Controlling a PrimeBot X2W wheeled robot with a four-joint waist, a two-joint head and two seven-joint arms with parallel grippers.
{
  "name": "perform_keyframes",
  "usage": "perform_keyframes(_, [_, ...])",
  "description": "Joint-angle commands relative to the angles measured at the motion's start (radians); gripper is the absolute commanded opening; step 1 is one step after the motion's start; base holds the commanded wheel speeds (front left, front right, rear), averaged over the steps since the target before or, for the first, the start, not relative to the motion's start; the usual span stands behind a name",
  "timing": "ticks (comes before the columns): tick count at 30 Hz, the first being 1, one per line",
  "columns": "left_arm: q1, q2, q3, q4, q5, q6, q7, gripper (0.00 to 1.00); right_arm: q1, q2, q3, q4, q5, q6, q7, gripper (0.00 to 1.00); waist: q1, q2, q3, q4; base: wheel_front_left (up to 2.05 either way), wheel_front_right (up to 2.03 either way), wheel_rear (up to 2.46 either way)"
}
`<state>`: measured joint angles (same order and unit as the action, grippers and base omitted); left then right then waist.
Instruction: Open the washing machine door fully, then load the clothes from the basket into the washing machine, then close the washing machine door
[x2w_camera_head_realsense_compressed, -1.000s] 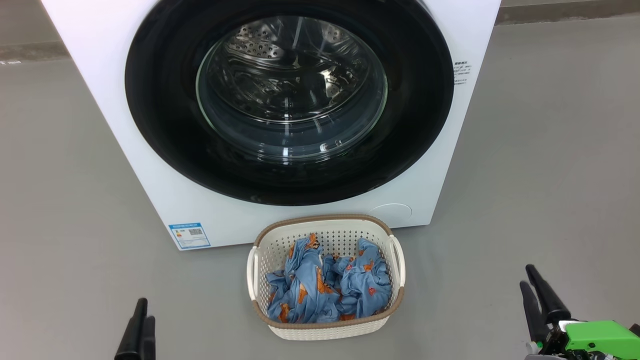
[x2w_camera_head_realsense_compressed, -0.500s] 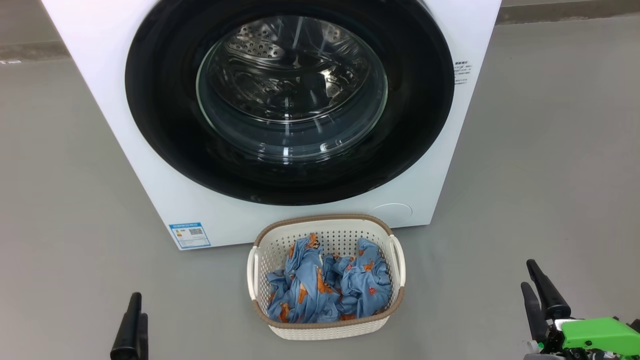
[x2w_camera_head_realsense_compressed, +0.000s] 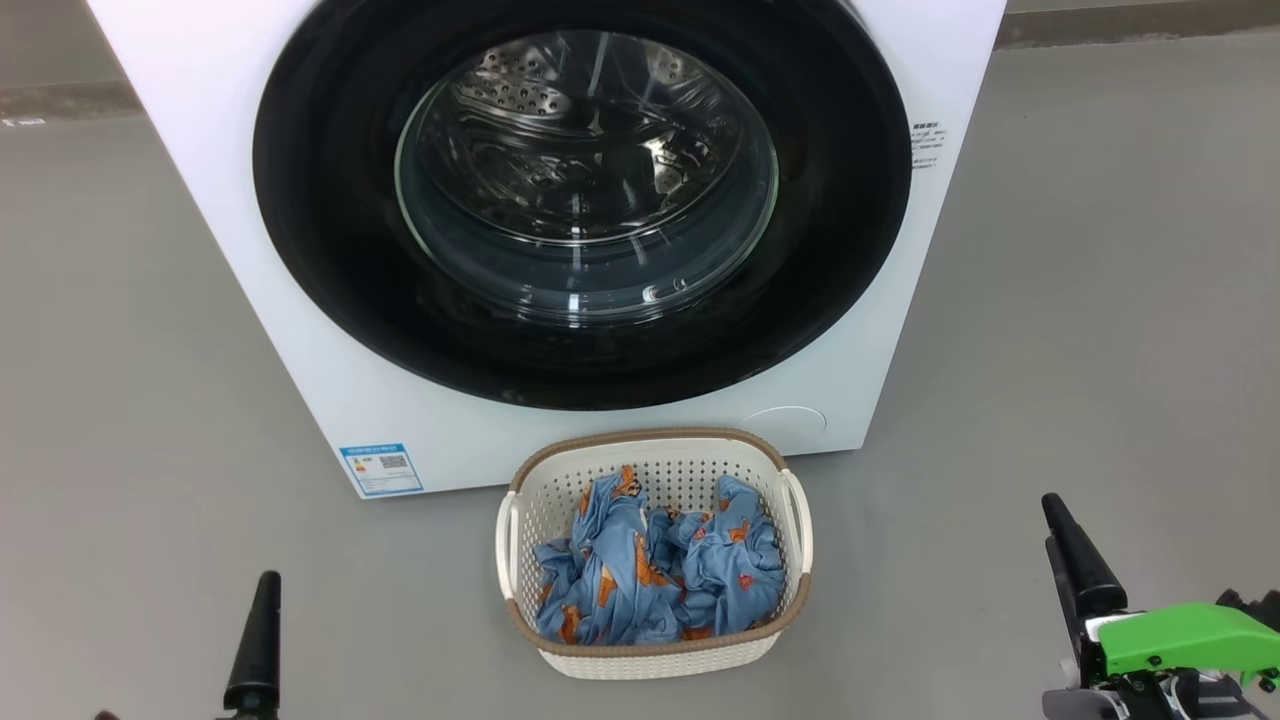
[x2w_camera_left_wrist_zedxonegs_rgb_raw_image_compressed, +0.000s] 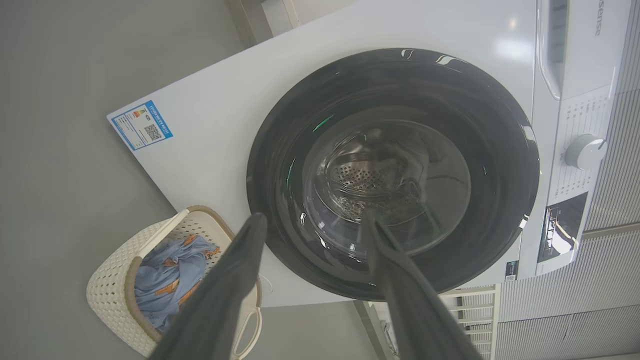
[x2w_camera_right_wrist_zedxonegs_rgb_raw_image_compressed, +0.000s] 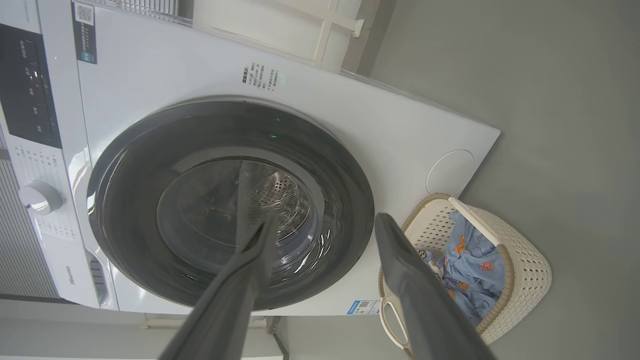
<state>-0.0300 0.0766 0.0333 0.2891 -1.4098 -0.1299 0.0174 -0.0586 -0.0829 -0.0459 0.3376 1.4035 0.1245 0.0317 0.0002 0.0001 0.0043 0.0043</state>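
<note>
Left fingers (x2w_camera_head_realsense_compressed: 258, 650) at 7 o'clock and right fingers (x2w_camera_head_realsense_compressed: 1072, 565) at 5 have just spread wide, empty. The washing machine door (x2w_camera_head_realsense_compressed: 585, 180) is shut; opening it probably comes next.

Left pincer (x2w_camera_left_wrist_zedxonegs_rgb_raw_image_compressed: 314, 220) first: jaws spread wide, nothing between them, the two dark fingers (x2w_camera_left_wrist_zedxonegs_rgb_raw_image_compressed: 235, 285) rising from the 6 o'clock edge of its wrist view with a broad gap at the tips. In the head view it sits low at 7 o'clock, seen edge-on, one slim finger pointing to 12. Right pincer (x2w_camera_right_wrist_zedxonegs_rgb_raw_image_compressed: 324, 222) now, equally wide and equally empty, fingers (x2w_camera_right_wrist_zedxonegs_rgb_raw_image_compressed: 415, 290) well apart. The head view has it down at 5 o'clock, tips leaning slightly toward 11, with the green wrist housing (x2w_camera_head_realsense_compressed: 1175, 635) just behind in the bottom corner.
</note>
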Motion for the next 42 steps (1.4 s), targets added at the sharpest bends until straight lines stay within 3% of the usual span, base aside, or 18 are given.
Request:
perform_keyframes(1, [-0.044, 0.024, 0.006, -0.034, 0.039, 0.0, -0.009, 1.0, -0.058, -0.024, 0.015, -0.019, -0.038, 0.002, -0.015, 1.0, -0.0001, -0.0001, 0.0, 0.0, 0.0, 0.0, 0.0])
perform_keyframes(25, [-0.066, 0.057, -0.019, -0.008, 0.422, 0.0, -0.08, 1.0, -0.121, -0.081, 0.123, 0.043, -0.358, 0.003, -0.093, 1.0, -0.0001, -0.0001, -0.001, 0.001, 0.0, 0.0, 0.0])
perform_keyframes(42, [-0.077, 0.077, -0.036, -0.004, 0.612, 0.0, -0.127, 1.0, -0.145, -0.109, 0.175, 0.06, -0.528, 0.004, -0.14, 1.0, -0.0001, -0.0001, -0.002, 0.0, 0.0, 0.0, 0.0])
